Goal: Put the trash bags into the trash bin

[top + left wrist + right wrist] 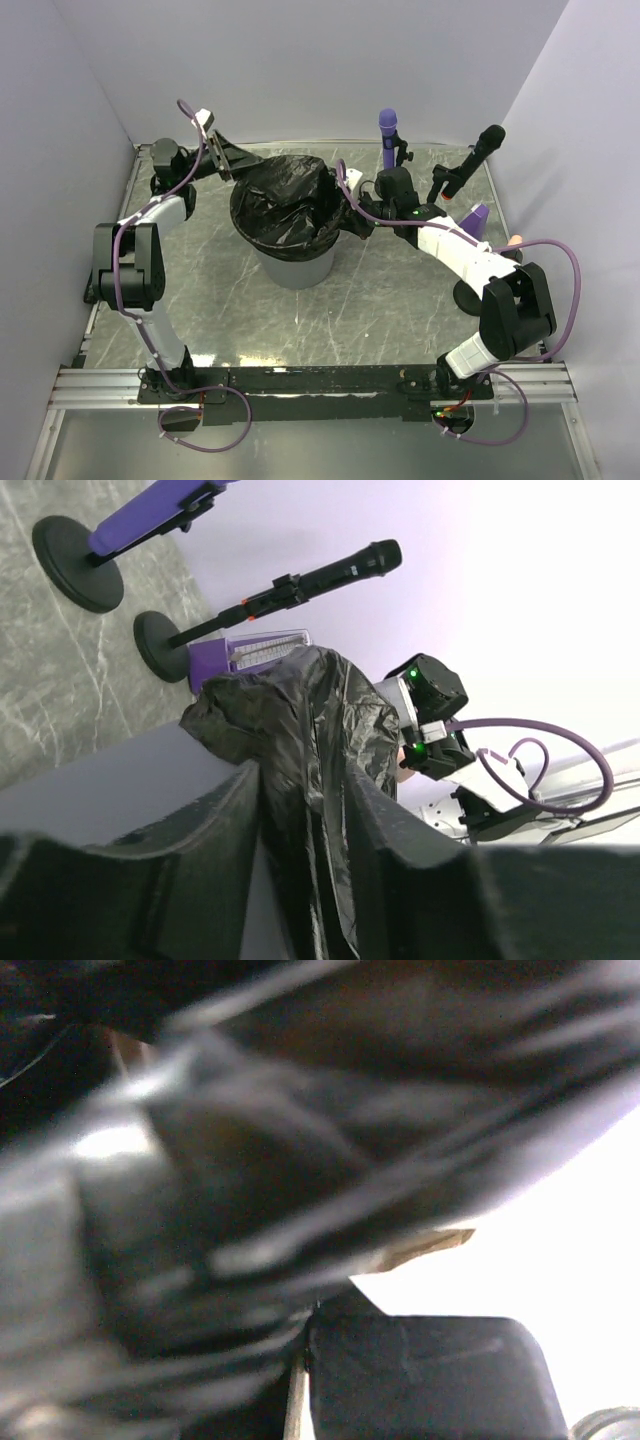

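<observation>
Now you seem mid-stuffing: the trash bag [285, 205] sits bunched in the mouth of the trash bin [295, 265] on the table [400, 300], your left jaws closing on its film, the right jaws shut on it, so next push it down.

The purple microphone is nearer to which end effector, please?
Right. The right end effector is at the trash bin rim near the purple microphone; the left end effector is opposite.

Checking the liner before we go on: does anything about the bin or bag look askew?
The black trash bag sits unevenly in the trash bin: crumpled and bunched toward the right rim, not spread flat. The left tool is closing on a fold of it. Nothing appears spilled.
</observation>
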`<state>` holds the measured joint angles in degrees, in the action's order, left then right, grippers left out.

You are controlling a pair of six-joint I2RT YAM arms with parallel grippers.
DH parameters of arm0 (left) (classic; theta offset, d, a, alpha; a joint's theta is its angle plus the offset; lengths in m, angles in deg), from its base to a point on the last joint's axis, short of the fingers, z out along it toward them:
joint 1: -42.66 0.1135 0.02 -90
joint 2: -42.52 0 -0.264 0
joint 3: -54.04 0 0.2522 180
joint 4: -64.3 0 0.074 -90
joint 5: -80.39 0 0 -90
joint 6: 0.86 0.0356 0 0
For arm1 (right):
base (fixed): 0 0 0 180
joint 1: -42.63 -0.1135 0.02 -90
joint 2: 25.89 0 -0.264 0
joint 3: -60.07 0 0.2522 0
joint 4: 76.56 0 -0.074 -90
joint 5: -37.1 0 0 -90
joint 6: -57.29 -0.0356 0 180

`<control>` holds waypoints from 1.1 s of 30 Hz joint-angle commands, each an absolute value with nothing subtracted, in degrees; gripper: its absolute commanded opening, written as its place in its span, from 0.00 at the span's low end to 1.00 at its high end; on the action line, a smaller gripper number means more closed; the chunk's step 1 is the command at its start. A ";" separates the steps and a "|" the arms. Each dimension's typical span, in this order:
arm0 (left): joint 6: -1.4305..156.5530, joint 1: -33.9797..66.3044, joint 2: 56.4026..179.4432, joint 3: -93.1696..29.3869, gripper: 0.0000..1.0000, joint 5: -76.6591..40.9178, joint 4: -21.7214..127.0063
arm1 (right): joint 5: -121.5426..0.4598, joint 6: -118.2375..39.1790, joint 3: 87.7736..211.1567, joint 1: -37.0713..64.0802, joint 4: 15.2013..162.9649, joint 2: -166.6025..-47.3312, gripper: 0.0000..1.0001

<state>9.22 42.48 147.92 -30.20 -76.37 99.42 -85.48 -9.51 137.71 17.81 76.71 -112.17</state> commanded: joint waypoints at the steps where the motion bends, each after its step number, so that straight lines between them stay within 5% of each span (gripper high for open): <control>1: 6.34 42.49 145.35 -30.47 0.36 -76.76 105.92 | -86.12 -9.07 140.28 17.58 78.08 -110.61 0.00; 13: 10.39 46.53 145.35 -27.58 0.02 -73.68 95.71 | -86.30 -9.25 141.51 17.67 78.25 -112.46 0.00; 22: -6.63 46.53 152.10 -22.21 0.01 -73.33 117.39 | -87.44 -9.42 139.93 17.58 79.83 -112.99 0.00; 24: -8.33 46.00 154.22 -23.61 0.02 -73.24 119.97 | -86.74 -8.55 139.05 17.50 79.75 -113.16 0.00; 26: -7.90 45.04 155.36 -25.02 0.25 -73.15 118.93 | -85.43 -7.67 138.52 17.49 79.31 -113.60 0.00; 30: 2.01 43.54 154.15 -27.04 0.19 -72.63 105.33 | -83.23 -5.91 137.47 17.58 79.22 -114.04 0.00; 33: 18.34 44.07 150.20 -29.58 0.34 -69.38 87.18 | -82.44 -5.56 137.20 17.58 79.04 -113.95 0.00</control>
<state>-2.78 44.47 152.91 -27.69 -69.03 110.53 -83.66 -7.57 137.58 17.77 77.27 -113.63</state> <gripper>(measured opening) 0.278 0.008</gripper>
